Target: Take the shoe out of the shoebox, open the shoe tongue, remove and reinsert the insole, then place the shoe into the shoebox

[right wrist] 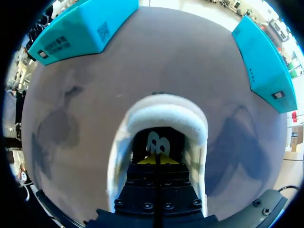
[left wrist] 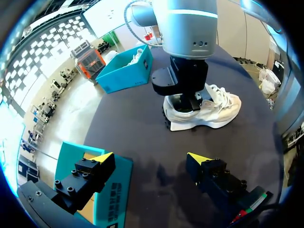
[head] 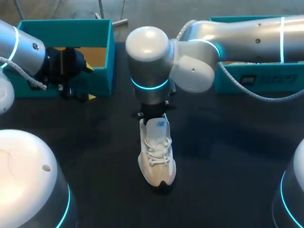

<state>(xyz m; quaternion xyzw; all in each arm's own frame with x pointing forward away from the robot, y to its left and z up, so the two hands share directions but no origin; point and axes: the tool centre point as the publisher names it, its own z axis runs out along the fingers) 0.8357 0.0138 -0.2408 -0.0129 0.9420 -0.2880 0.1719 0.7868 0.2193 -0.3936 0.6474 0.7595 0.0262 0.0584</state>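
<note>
Black table [head: 95,156]: shoe [head: 157,152] outside left shoebox [head: 66,23]; right hand [right wrist: 156,160] closed inside shoe.

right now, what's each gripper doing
Left gripper: open, holding nothing.
Right gripper: shut, tips down inside the shoe; whether they pinch anything there cannot be told.
</note>
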